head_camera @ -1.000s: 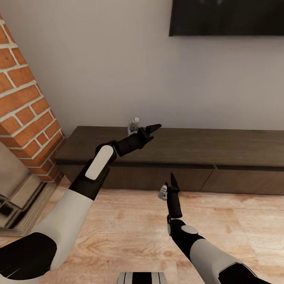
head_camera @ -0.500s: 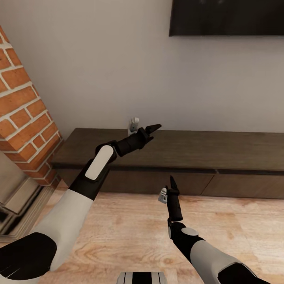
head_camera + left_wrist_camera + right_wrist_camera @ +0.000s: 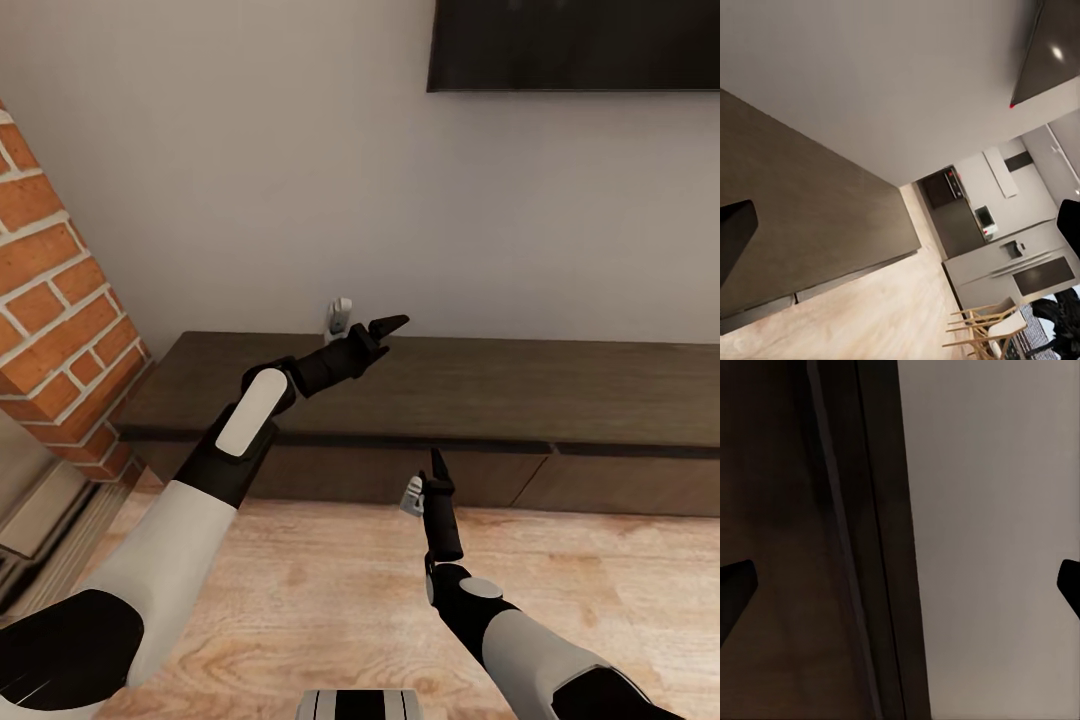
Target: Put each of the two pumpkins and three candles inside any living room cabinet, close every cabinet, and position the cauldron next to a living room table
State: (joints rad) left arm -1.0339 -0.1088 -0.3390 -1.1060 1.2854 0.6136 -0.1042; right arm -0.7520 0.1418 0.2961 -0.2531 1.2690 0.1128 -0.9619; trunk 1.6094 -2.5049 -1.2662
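A red brick fireplace column (image 3: pixel 55 310) stands at the left end of the long, low, dark brown wood-grain cabinet (image 3: pixel 500 400), which runs along the pale wall under a black wall-mounted screen (image 3: pixel 575 45). Its flat fronts are closed. The left tool (image 3: pixel 388 325) hovers over the cabinet's top near the back edge, the right tool (image 3: pixel 437 462) before its front; both are spread open, empty.

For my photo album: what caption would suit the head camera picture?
Robot facing a long dark cabinet, fronts closed, both open grippers, left and right, empty.
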